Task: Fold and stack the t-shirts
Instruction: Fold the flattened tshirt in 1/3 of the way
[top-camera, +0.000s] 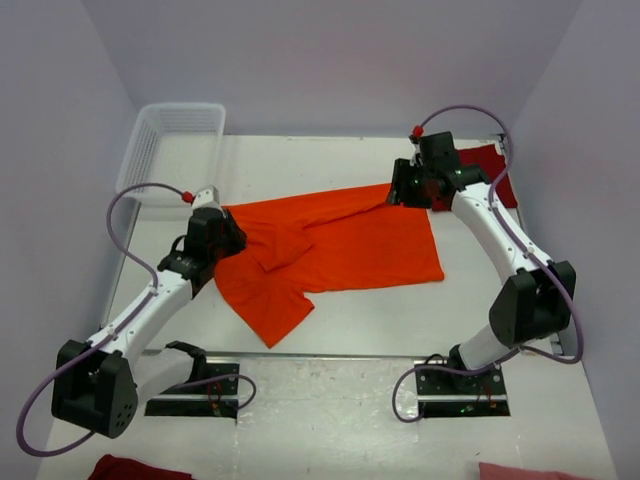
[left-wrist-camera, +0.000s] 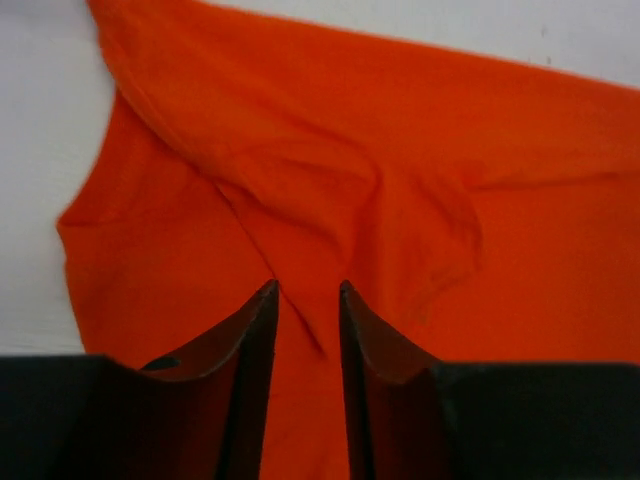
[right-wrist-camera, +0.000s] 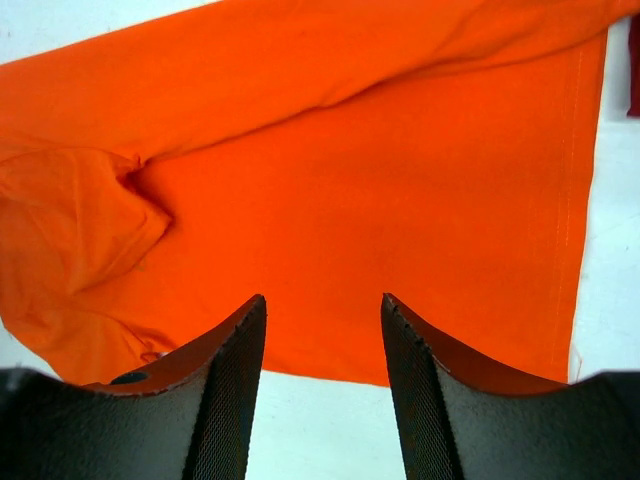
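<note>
The orange t-shirt (top-camera: 350, 245) lies spread across the middle of the table, its far edge folded over and a sleeve bunched at the left. My left gripper (top-camera: 230, 240) is raised over the shirt's left end. In the left wrist view its jaws (left-wrist-camera: 307, 285) stand a narrow gap apart with a crease of orange cloth (left-wrist-camera: 400, 150) running between them. My right gripper (top-camera: 397, 190) hangs at the shirt's far right corner. It is open (right-wrist-camera: 322, 298), over the orange cloth (right-wrist-camera: 380, 200). The dark red t-shirt (top-camera: 490, 165) lies behind the right arm.
A white lattice basket (top-camera: 165, 135) stands at the back left corner. A sliver of the dark red shirt (right-wrist-camera: 634, 70) shows at the right wrist view's edge. Red cloth (top-camera: 130, 468) and pink cloth (top-camera: 530, 470) lie below the near edge. Walls close in on three sides.
</note>
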